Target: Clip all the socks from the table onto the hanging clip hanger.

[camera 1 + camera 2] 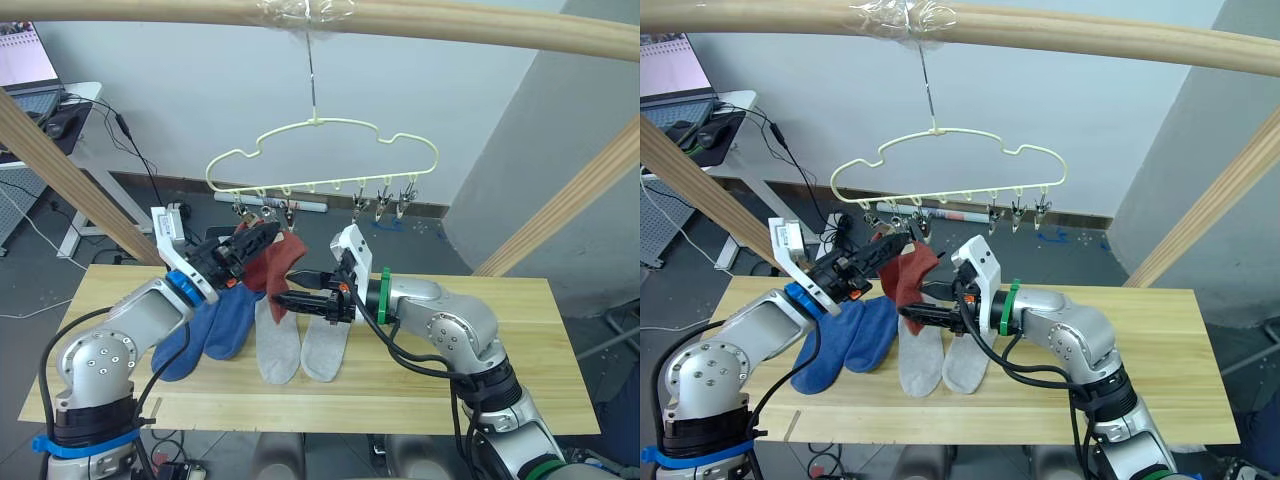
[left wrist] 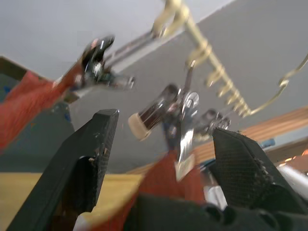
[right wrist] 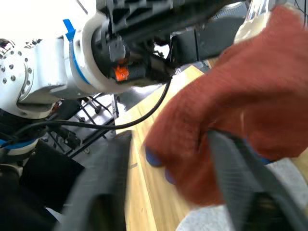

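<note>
Hanging toe-down from clip hanger (image 1: pixel 322 152), rust-red sock (image 1: pixel 277 266), long axis near vertical

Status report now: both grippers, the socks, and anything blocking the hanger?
Left gripper open at the clips. Right gripper open beside the hanging rust-red sock. Blue socks and grey socks on table. Clip hanger partly blocked at the left clips by the left gripper and rust-red sock.

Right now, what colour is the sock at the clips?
Rust-red sock; clearest in the left eye view.
</note>
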